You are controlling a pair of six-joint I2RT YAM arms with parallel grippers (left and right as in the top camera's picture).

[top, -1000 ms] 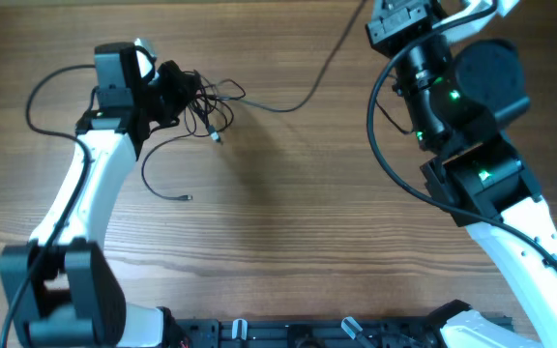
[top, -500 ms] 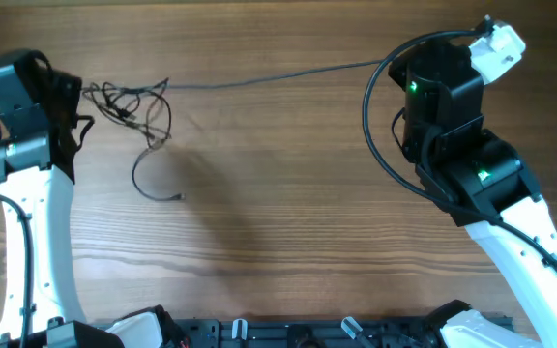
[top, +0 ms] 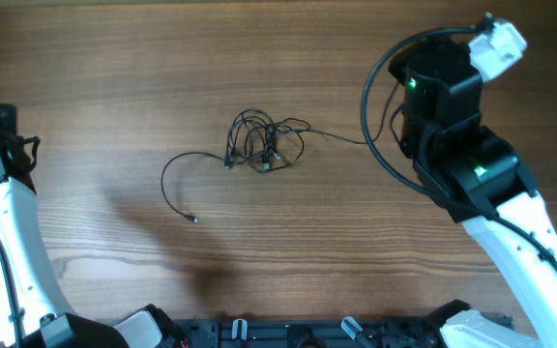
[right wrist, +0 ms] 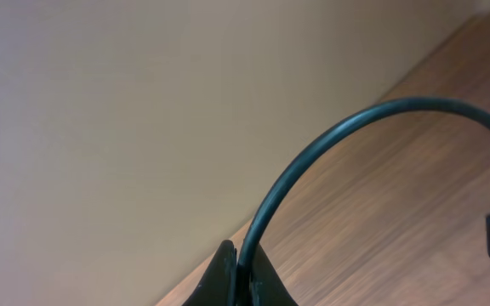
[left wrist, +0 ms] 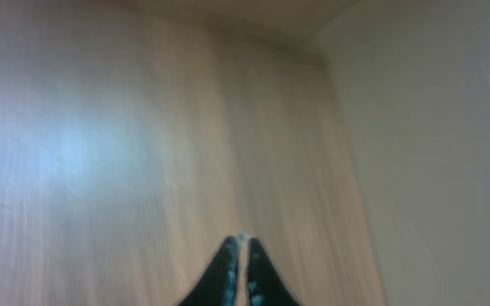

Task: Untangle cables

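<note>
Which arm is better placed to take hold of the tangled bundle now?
Left. The left claw is shut but empty, and the loose cord end lies on its side of the tangled cables. The right claw is clamped on one cable, so it is probably not free.

Matt wood-grain table point(top: 307, 251), smooth matt-black cables point(top: 262, 145).
</note>
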